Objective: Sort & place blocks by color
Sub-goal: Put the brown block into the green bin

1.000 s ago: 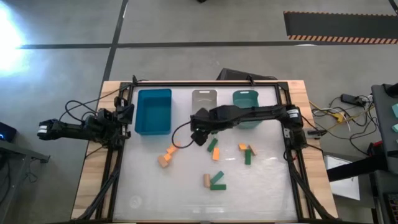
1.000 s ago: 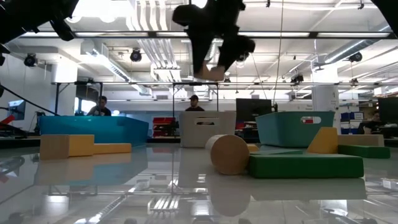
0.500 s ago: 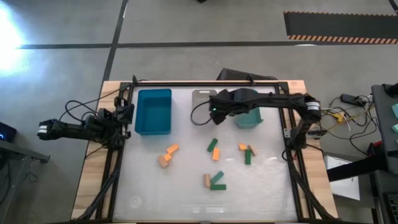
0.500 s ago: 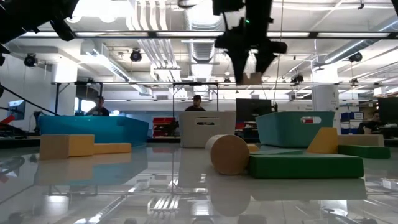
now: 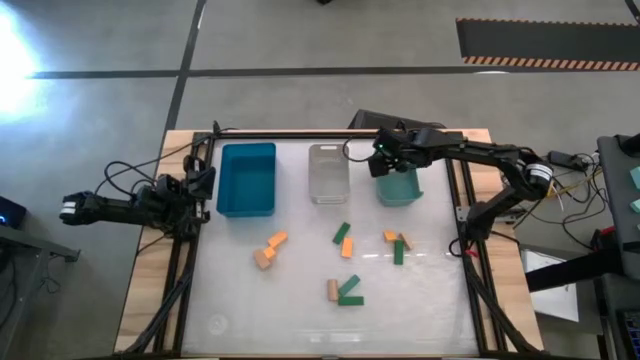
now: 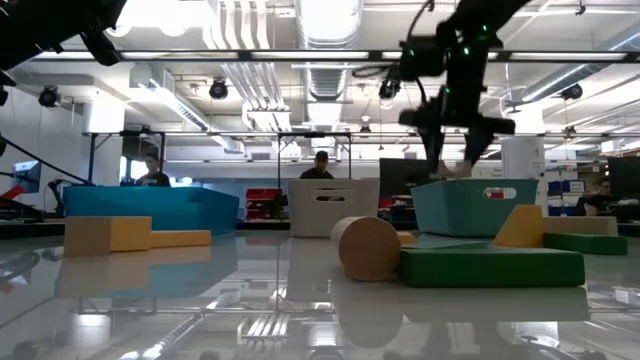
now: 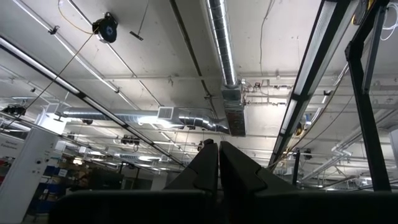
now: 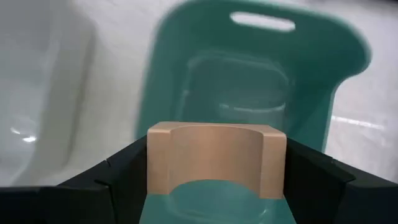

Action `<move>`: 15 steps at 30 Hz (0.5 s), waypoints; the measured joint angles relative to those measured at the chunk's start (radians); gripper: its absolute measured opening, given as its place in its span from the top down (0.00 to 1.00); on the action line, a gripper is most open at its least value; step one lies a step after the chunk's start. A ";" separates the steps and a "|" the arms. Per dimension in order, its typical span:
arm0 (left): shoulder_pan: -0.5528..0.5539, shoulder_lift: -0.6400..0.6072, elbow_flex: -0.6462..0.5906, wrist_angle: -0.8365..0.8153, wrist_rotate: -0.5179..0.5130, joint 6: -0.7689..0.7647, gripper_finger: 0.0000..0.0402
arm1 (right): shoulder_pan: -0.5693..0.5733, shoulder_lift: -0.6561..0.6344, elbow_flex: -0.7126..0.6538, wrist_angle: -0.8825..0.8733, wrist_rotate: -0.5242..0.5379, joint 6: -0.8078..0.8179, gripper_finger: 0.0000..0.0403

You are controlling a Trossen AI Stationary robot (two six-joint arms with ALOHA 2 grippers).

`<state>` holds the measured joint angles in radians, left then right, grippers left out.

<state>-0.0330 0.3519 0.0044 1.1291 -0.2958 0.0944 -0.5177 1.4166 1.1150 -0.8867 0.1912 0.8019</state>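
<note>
My right gripper (image 5: 386, 160) hangs over the teal bin (image 5: 399, 184) at the table's far right, holding a pale tan block with an arched cut-out (image 8: 216, 158). In the low view the gripper (image 6: 455, 165) stands just above the teal bin's rim (image 6: 470, 185). My left gripper (image 5: 205, 184) waits off the table's left edge, shut, its fingers (image 7: 217, 168) pointing up at the ceiling. Orange (image 5: 275, 241), green (image 5: 349, 292) and tan (image 5: 263, 259) blocks lie flat on the white table. My right gripper pinches the tan block between its two fingers, one on each end face (image 8: 152, 163). The fingers come from above, slanting down. The block is lifted clear and hangs level over the teal bin's inside (image 8: 249, 87), its arched cut-out facing away from the bin.
A blue bin (image 5: 246, 180) and a clear bin (image 5: 328, 172) stand left of the teal one along the far edge. Several loose blocks lie in the table's middle, among them a green bar (image 5: 398, 253) and a tan one (image 5: 332, 290). People show in the room behind.
My right gripper has swung from above the table's middle toward the far right, carrying the tan block past the clear bin to above the teal bin, and has sunk somewhat. The block has stayed between the fingers.
</note>
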 joint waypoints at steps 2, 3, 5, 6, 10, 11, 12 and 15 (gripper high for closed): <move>0.000 0.000 0.000 0.002 0.000 0.000 1.00 | -0.031 0.000 -0.037 0.026 -0.011 -0.002 0.29; 0.000 0.000 0.000 0.005 0.000 0.000 1.00 | -0.044 -0.001 -0.052 0.039 -0.013 -0.001 0.29; 0.000 0.000 0.000 0.007 0.000 0.000 1.00 | -0.068 -0.001 -0.079 0.074 -0.016 0.001 0.29; 0.000 0.000 0.000 0.007 0.000 0.000 1.00 | -0.077 -0.001 -0.092 0.095 -0.016 0.002 0.29; 0.000 0.000 0.000 0.006 0.000 0.000 1.00 | -0.107 0.004 -0.121 0.147 -0.017 0.010 0.29; 0.000 0.000 0.000 0.006 0.000 0.000 1.00 | -0.113 0.011 -0.123 0.156 -0.016 0.009 0.29; 0.000 0.000 0.000 0.007 0.000 0.000 1.00 | -0.116 0.019 -0.125 0.163 -0.016 0.006 0.29; 0.000 0.000 0.000 0.006 0.000 0.000 1.00 | -0.117 0.043 -0.122 0.171 -0.016 -0.006 0.29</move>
<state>-0.0330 0.3519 0.0043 1.1355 -0.2958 0.0948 -0.6346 1.4596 0.9932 -0.7152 0.1747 0.7958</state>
